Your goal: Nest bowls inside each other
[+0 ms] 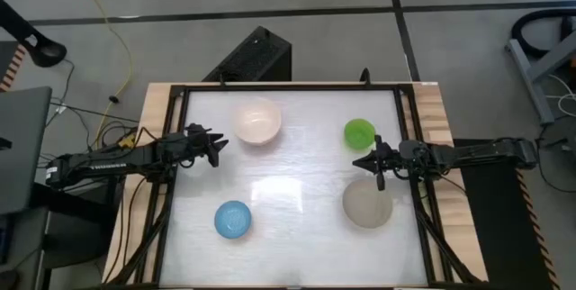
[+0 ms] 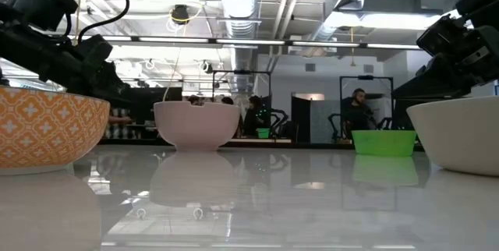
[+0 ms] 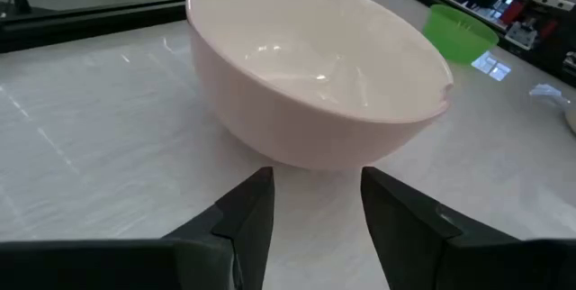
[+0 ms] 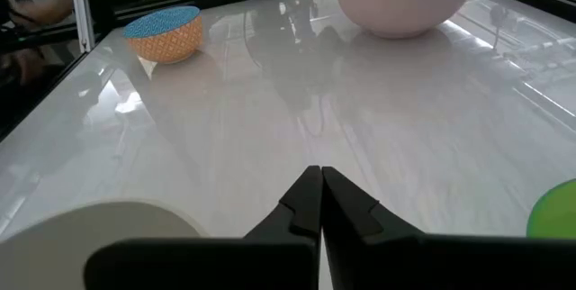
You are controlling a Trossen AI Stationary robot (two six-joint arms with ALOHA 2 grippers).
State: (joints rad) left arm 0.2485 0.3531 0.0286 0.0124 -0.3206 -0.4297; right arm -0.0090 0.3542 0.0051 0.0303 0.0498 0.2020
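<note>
Four bowls stand upright on their bases on the white table, apart from one another. The cream-white bowl [image 1: 256, 121] is at the far middle and the small green bowl [image 1: 359, 132] at the far right. The grey-beige bowl [image 1: 367, 203] is near right. The light blue bowl [image 1: 233, 219], orange-patterned outside [image 2: 47, 130], is near left. My left gripper [image 1: 216, 146] hovers open just left of the cream-white bowl [image 3: 315, 74], pointing at it. My right gripper [image 1: 364, 162] is shut on nothing, between the green bowl [image 4: 553, 209] and the grey-beige bowl [image 4: 99, 222].
A black frame [image 1: 180, 101] runs along the table's left, far and right sides, with wooden strips [image 1: 441, 119] outside it. The middle of the white tabletop [image 1: 297, 182] lies bare between the bowls. People show in the room beyond the table in the low view.
</note>
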